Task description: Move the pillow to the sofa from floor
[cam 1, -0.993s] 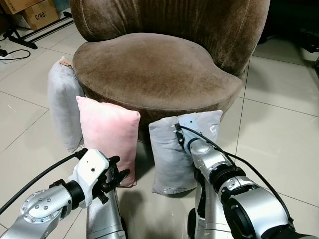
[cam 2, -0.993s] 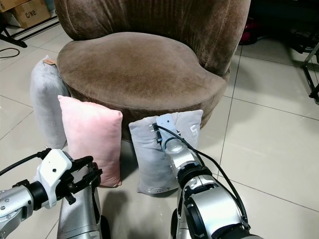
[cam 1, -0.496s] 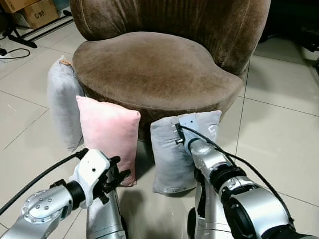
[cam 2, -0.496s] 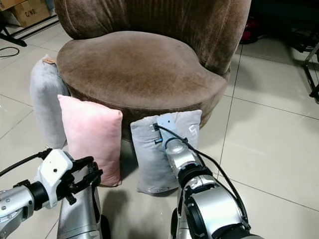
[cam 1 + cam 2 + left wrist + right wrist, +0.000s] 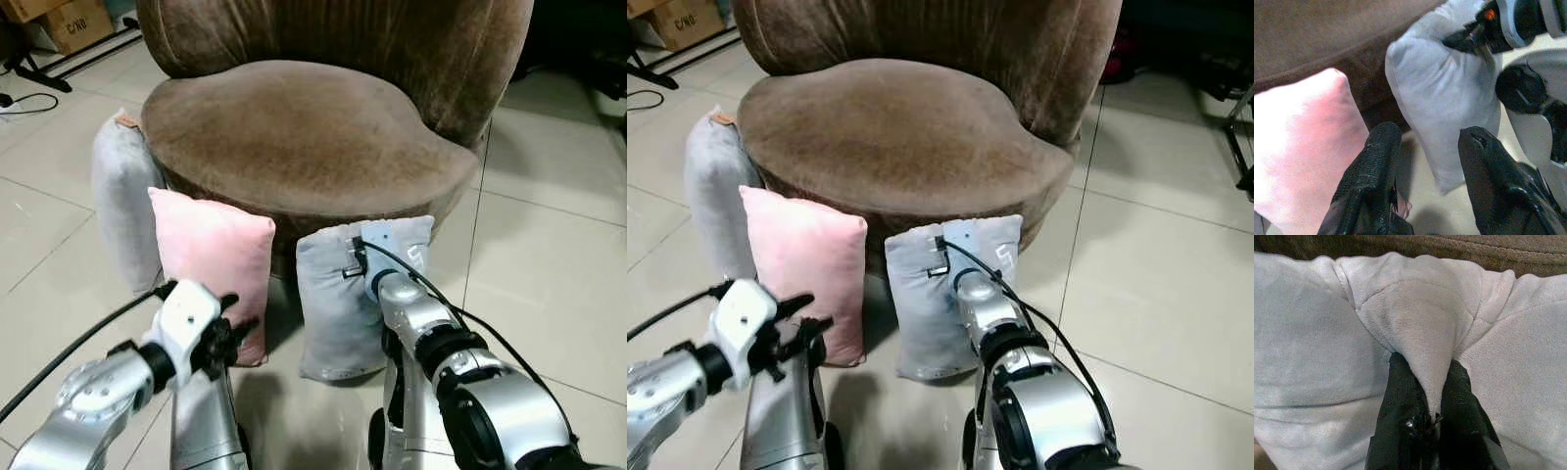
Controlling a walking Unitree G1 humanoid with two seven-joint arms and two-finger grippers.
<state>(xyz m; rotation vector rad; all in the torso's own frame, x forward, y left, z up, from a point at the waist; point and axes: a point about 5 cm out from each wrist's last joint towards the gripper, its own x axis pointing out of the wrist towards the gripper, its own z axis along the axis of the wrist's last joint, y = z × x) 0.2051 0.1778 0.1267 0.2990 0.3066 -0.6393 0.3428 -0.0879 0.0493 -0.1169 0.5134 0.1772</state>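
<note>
Brown sofa (image 5: 304, 137) seat bare. Grey pillow (image 5: 338, 304) stands upright on the floor (image 5: 549, 264), long axis vertical, leaning on sofa base; right gripper (image 5: 1425, 418) pinches its top fold. Pink pillow (image 5: 211, 259) just beside. Left gripper (image 5: 1425, 161) spread, holding nothing.

A cardboard box (image 5: 80, 24) on the floor at the far left carries dark printed letters that look like "C/NO", too small to be sure of. The far grey pillow (image 5: 122, 196) has a small brown tag (image 5: 125, 121) at its top corner; nothing on it can be read.
</note>
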